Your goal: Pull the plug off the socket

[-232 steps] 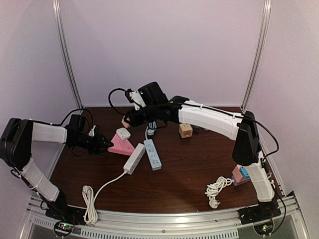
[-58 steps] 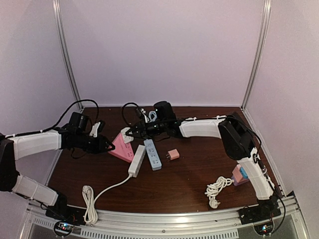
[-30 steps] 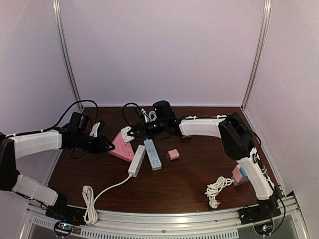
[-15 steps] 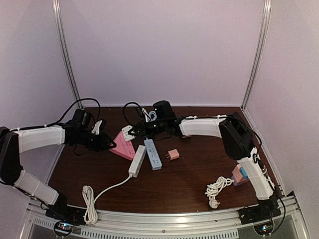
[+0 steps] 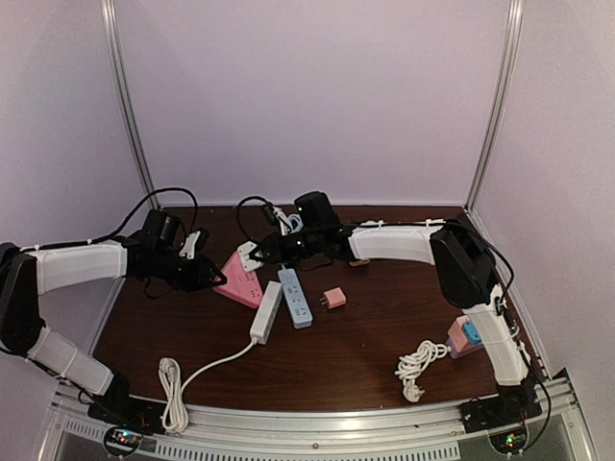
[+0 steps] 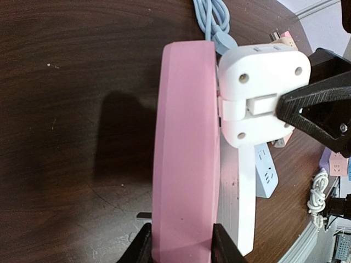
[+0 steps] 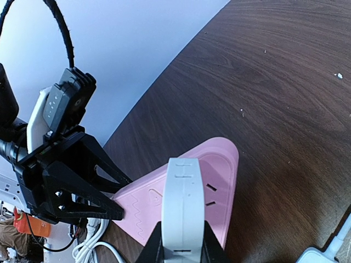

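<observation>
A pink triangular socket (image 5: 239,284) is held up over the left middle of the table, with a white square plug (image 5: 249,255) against its upper face. No prongs show between them. My left gripper (image 5: 214,279) is shut on the socket's near corner; in the left wrist view its gripper (image 6: 181,249) clamps the pink socket (image 6: 186,164) edge-on, the plug (image 6: 258,93) to the right. My right gripper (image 5: 258,254) is shut on the plug. In the right wrist view its gripper (image 7: 182,252) pinches the plug (image 7: 184,203) over the socket (image 7: 222,159).
A white power strip (image 5: 261,309) and a blue one (image 5: 295,296) lie just right of the socket. A small pink adapter (image 5: 333,299) sits beyond them. A coiled white cable (image 5: 416,365), a pink-and-blue block (image 5: 463,336) and a white cord (image 5: 173,394) lie nearer the front.
My left arm has swung slightly back and to the right, carrying the socket's corner with it. The right gripper has come down to the plug.
</observation>
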Controlling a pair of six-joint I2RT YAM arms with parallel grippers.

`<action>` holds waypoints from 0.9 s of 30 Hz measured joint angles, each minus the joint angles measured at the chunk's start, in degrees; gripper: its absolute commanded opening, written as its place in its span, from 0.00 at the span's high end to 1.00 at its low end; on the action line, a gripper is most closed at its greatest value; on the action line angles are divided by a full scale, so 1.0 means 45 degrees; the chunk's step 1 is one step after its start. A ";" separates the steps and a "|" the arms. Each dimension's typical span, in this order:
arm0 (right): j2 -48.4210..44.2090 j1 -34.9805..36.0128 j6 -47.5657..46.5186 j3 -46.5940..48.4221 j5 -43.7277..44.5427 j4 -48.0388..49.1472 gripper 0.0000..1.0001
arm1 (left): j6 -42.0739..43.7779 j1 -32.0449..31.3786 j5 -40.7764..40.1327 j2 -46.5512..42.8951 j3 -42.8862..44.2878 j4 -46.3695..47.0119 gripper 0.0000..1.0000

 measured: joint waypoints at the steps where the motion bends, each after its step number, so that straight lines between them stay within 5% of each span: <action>1: -0.0029 0.0000 -0.0044 0.0000 0.0044 -0.0049 1.00 | 0.0005 -0.0005 -0.0005 0.0005 0.0015 -0.0010 1.00; 27: -0.1496 -0.0073 -0.1234 -0.0670 0.0947 -0.1758 1.00 | -0.0559 -0.0044 -0.0146 0.0199 0.0199 -0.0170 1.00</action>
